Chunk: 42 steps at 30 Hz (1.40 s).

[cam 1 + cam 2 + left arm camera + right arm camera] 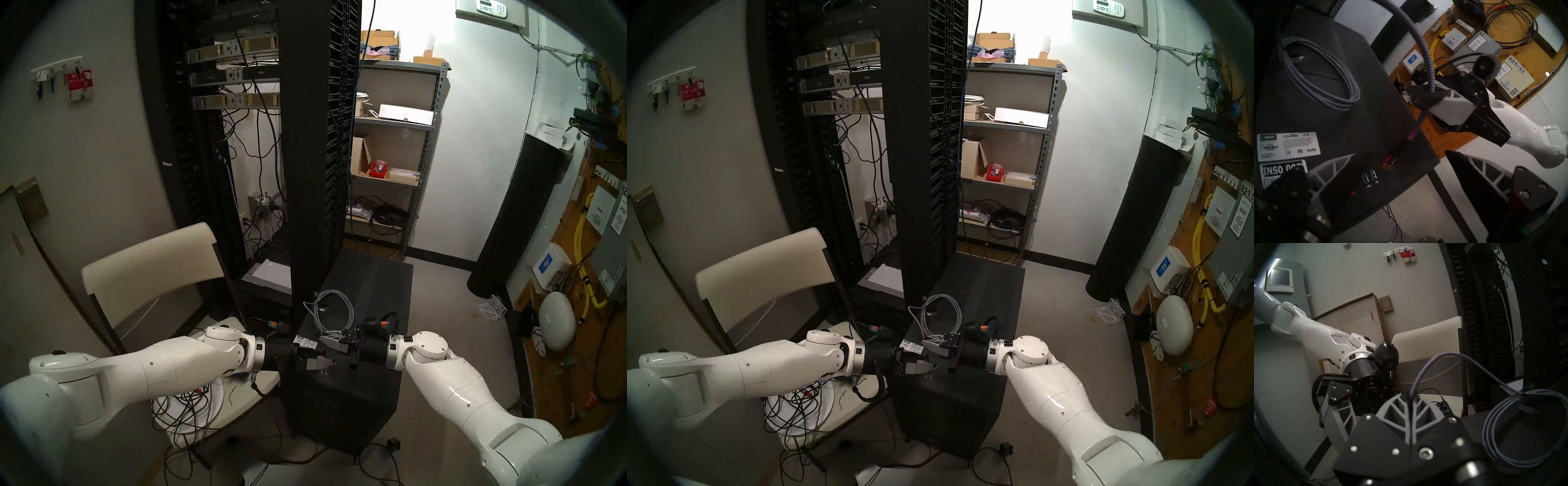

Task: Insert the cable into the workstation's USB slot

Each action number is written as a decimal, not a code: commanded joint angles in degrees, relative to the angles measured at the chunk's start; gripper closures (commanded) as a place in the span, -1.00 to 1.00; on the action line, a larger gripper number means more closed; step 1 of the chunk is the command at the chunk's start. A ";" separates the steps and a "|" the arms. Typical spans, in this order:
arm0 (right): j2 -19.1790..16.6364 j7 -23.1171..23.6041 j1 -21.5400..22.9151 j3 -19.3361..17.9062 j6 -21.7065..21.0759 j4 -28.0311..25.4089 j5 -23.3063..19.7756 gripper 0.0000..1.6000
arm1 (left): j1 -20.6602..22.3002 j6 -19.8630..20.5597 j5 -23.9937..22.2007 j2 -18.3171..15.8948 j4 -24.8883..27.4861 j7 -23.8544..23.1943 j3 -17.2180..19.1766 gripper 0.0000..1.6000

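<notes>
The workstation [373, 295] is a black tower in front of me, with two blue USB slots [1368, 177] near its top front edge. The light-grey braided cable [334, 310] lies partly coiled on its top [1322, 76]. My right gripper [331, 339] is shut on the cable near one end [1411, 401]. The dark plug [1412, 135] hangs below its fingers, just above the case's front edge and apart from the slots. My left gripper [319, 365] hangs open beside it, with its fingers [1474, 169] spread over the front corner and nothing between them.
The tall black server rack [319, 135] rises right behind the workstation. To my left is a white folding chair [152, 264] whose seat holds tangled black wires [183, 407]. A metal shelf [390, 152] stands at the back, and yellow cables [583, 264] hang on the right wall.
</notes>
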<state>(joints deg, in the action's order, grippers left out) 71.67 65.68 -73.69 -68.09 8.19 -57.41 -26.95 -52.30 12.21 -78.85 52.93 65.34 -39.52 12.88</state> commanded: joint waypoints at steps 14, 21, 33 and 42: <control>-0.25 -1.21 -0.97 -1.51 0.37 -3.86 -0.52 1.00 | -1.43 1.00 -3.98 -4.09 7.13 5.24 2.44 -1.00; -0.37 -0.87 -1.02 -1.82 0.37 -3.86 -0.62 1.00 | -0.75 1.78 -2.47 -5.18 8.29 5.30 1.62 -1.00; -0.35 0.21 -1.03 -2.86 0.14 -4.14 -1.01 1.00 | -1.11 2.19 -1.96 -5.16 8.41 5.33 2.26 -1.00; 0.51 -0.23 -0.33 -2.93 0.39 -4.07 -0.18 1.00 | -4.35 -5.50 0.82 -3.41 10.21 13.79 4.04 -1.00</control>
<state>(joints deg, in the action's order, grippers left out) 71.32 65.90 -75.18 -70.98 8.47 -60.18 -27.10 -54.59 12.96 -80.67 47.61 73.32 -31.99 15.22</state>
